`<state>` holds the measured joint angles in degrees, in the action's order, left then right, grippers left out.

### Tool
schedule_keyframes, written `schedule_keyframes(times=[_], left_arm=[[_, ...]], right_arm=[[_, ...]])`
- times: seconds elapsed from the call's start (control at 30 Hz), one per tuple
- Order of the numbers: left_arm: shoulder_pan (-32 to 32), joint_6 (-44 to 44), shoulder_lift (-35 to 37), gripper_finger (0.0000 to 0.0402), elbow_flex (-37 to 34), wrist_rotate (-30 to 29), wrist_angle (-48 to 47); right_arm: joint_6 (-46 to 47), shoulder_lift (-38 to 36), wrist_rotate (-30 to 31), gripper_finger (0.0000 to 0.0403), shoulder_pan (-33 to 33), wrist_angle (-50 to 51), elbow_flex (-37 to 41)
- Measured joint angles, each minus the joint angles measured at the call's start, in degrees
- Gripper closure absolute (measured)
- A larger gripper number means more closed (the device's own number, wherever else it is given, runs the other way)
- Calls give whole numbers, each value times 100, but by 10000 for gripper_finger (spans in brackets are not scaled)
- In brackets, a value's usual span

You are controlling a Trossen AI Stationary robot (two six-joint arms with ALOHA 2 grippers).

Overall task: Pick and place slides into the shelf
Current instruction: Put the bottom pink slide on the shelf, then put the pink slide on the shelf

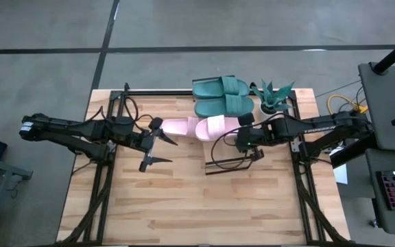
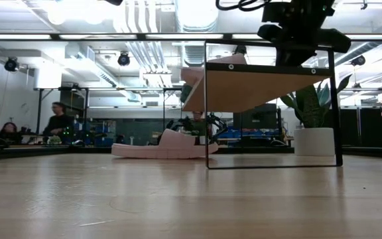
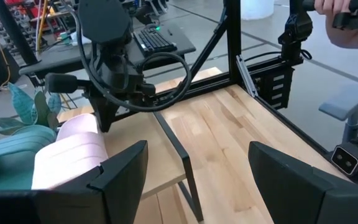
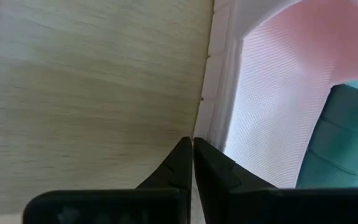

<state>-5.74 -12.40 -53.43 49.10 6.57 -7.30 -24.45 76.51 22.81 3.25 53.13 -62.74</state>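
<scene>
Wooden table (image 1: 184,199), slides and shelf on top.
Green slides (image 1: 221,96), plant (image 1: 274,96) at one o'clock; pink slides (image 1: 201,127), shelf (image 1: 228,151) near centre.

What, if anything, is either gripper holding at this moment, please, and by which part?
Nothing: the right gripper is shut on nothing, over the shelf beside a pink slide; the left gripper hangs open over the table.
</scene>
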Motion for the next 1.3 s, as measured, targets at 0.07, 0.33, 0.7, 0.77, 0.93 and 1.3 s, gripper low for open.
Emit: schedule_keyframes(times=[0.07,0.33,0.7,0.77,0.93,1.3], left_arm=[[0,2,0,139,0,1,-49],[0,7,-2,139,-2,-40,-286],[-2,70,0,139,-129,-1589,-269],[5,393,0,139,-259,-2143,-209],[200,1641,-2,139,-802,-3516,-235],[1928,3777,-554,139,-2397,-1541,1835]], right_arm=[[-6,0,14,394,2,-57,6],[128,0,-32,395,0,-121,-28],[473,-35,-449,394,148,257,-1034],[514,-34,-428,394,148,310,-1254],[936,-35,246,394,148,360,-1653],[947,-35,1084,394,148,211,-1996]])
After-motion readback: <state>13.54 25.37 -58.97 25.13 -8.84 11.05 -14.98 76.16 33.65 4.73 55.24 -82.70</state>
